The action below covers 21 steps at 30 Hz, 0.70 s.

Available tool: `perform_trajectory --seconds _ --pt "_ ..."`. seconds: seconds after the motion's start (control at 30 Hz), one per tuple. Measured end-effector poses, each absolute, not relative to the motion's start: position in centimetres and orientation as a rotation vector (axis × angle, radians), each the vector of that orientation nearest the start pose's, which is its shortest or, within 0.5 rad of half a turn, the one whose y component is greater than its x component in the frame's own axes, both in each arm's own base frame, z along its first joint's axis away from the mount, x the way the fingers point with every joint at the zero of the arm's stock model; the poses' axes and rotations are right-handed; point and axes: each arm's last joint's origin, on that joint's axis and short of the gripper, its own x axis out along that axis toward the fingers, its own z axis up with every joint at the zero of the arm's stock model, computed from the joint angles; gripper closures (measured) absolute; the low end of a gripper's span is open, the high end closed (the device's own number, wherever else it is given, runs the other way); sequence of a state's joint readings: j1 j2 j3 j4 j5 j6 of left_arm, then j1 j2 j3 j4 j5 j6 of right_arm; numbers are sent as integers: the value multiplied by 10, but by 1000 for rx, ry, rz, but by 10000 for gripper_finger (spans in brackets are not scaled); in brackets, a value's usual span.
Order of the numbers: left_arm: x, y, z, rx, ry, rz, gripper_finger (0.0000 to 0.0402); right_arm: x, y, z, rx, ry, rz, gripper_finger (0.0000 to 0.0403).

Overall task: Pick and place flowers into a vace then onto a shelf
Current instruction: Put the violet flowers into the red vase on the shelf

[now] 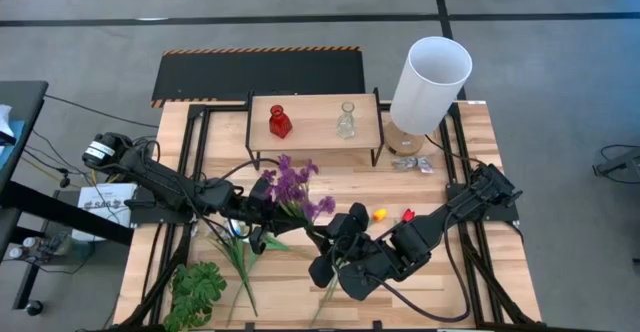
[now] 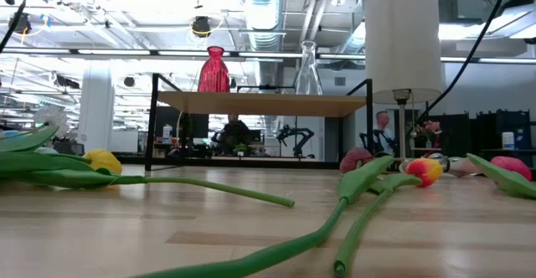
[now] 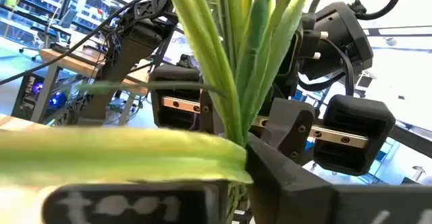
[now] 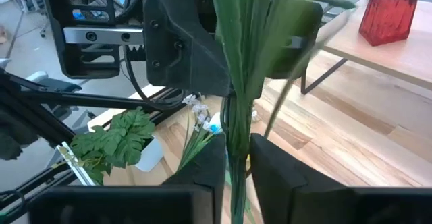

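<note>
Green stems point(image 4: 236, 109) stand between both jaws — clamped.

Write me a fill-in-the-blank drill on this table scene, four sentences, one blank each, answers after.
1. On the shelf, the bottle beside the clear vase is coloured ____.
2. The tall white cylinder stands to the shelf's ____ in the high view.
3. The flower bunch between the two grippers has ____ blossoms.
4. The leafy plant lies at the table's near-____ corner in the high view.

Answers: red; right; purple; left
</note>
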State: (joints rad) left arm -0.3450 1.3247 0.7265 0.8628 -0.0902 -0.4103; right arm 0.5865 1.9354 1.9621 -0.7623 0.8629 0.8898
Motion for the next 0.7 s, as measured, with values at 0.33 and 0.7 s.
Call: perform_trajectory --seconds 0.33,0.7 --pt "269 -94 296 -460 -205 -301 395 358 221 357 359 419 -444 274" --pt "265 -83 306 -459 -235 -282 399 307 256 346 437 538 -473 248"
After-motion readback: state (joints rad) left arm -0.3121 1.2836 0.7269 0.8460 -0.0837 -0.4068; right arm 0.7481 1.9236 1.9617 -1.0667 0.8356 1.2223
